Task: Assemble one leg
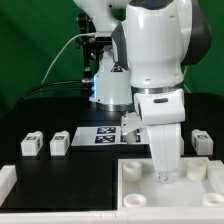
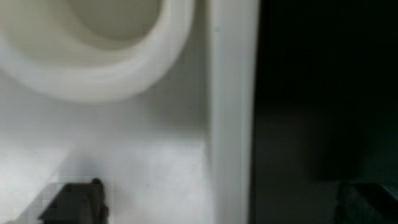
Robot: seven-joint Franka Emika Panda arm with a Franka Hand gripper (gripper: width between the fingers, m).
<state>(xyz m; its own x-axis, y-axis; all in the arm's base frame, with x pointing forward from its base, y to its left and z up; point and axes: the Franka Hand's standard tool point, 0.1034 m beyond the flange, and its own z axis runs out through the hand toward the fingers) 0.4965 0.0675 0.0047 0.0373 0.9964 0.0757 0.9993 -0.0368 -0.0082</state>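
Note:
Three small white legs with tags lie on the black table: two at the exterior view's left [image 1: 32,143] [image 1: 59,142] and one at the right [image 1: 203,141]. The large white recessed panel [image 1: 200,185] lies at the front right. My gripper [image 1: 166,176] is lowered astride the panel's back wall. In the wrist view the gripper [image 2: 217,200] is open, its dark fingers [image 2: 71,203] wide apart astride the panel's white wall [image 2: 222,110], with nothing held between them. A round recess [image 2: 107,30] of the panel shows close by. A fourth leg is mostly hidden behind the gripper.
The marker board [image 1: 103,135] lies on the table behind the panel, partly hidden by the arm. Another white part [image 1: 6,182] sits at the front left edge. Cables and a white robot base [image 1: 108,85] stand at the back before a green backdrop.

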